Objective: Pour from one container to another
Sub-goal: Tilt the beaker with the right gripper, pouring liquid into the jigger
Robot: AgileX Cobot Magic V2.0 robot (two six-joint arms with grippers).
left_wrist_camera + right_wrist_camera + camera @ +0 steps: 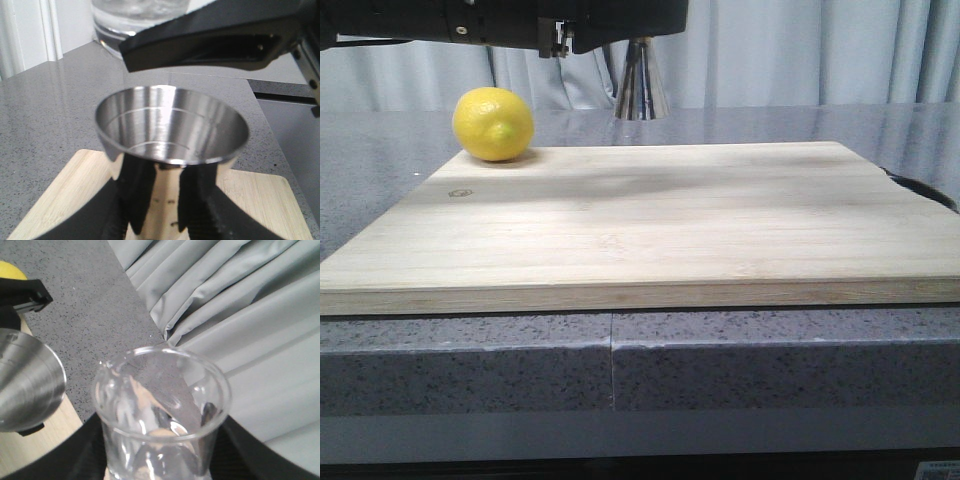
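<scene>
My left gripper (165,200) is shut on the steel jigger (172,125) at its waist, holding it upright. Its upper cup faces up and shows no liquid. In the front view only the jigger's lower cone (640,85) hangs below the dark arm housings (520,20) at the top edge. My right gripper (162,452) is shut on the clear glass beaker (162,405), holding it roughly upright beside the jigger (25,385). The beaker's thick base (140,20) sits higher than the jigger's rim in the left wrist view. I cannot tell what the beaker holds.
A bamboo cutting board (650,230) covers most of the grey speckled counter (380,160). A yellow lemon (493,123) rests on the board's far left corner. Grey curtains (800,50) hang behind the counter.
</scene>
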